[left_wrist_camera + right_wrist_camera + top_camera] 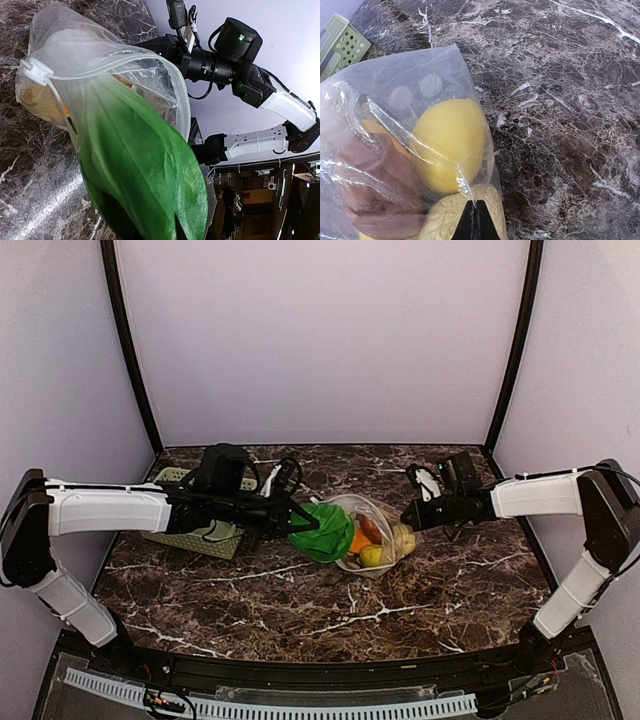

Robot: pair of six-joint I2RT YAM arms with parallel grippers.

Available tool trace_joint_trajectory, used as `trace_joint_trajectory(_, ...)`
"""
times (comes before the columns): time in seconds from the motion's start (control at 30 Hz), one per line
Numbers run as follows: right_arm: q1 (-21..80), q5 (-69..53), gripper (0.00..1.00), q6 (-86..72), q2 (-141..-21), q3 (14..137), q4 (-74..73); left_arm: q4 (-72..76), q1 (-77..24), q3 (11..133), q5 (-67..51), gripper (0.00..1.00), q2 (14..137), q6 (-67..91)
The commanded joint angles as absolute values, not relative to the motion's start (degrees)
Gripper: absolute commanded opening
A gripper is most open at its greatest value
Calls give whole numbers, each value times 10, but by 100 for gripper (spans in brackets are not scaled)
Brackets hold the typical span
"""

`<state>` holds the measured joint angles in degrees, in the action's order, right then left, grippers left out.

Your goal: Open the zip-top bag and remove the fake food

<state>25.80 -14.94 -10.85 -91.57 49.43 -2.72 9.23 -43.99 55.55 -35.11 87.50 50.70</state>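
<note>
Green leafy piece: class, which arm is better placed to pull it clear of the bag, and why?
Left. The left gripper grips the green leafy piece, already partly out of the open zip-top bag. The right gripper is shut on the bag's far end, anchoring it.

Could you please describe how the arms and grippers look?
The left arm and right arm have white shells between black joints. The left gripper and right gripper are black, with black wrist cables. A green light glows on the right wrist.
</note>
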Motion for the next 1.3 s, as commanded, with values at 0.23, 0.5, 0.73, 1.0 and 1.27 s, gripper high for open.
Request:
trace_joint_trajectory(0.23, 238, -132, 0, -116, -901, 479, -34, 63, -442, 520, -400, 1, 747, 403)
trace_joint_trajectory(0.5, 228, -152, 0, -120, -895, 471, -29, -5, -393, 500, -338, 1, 642, 405)
trace_joint_trajectory(0.73, 228, -164, 0, -120, -891, 472, -29, -112, -371, 505, -40, 1, 563, 439)
trace_joint_trajectory(1.0, 228, -176, 0, -123, -890, 474, -26, -256, -351, 529, 213, 1, 562, 504)
trace_joint_trajectory(1.27, 228, -185, 0, -124, -878, 470, -27, -214, -245, 499, 204, 1, 628, 517)
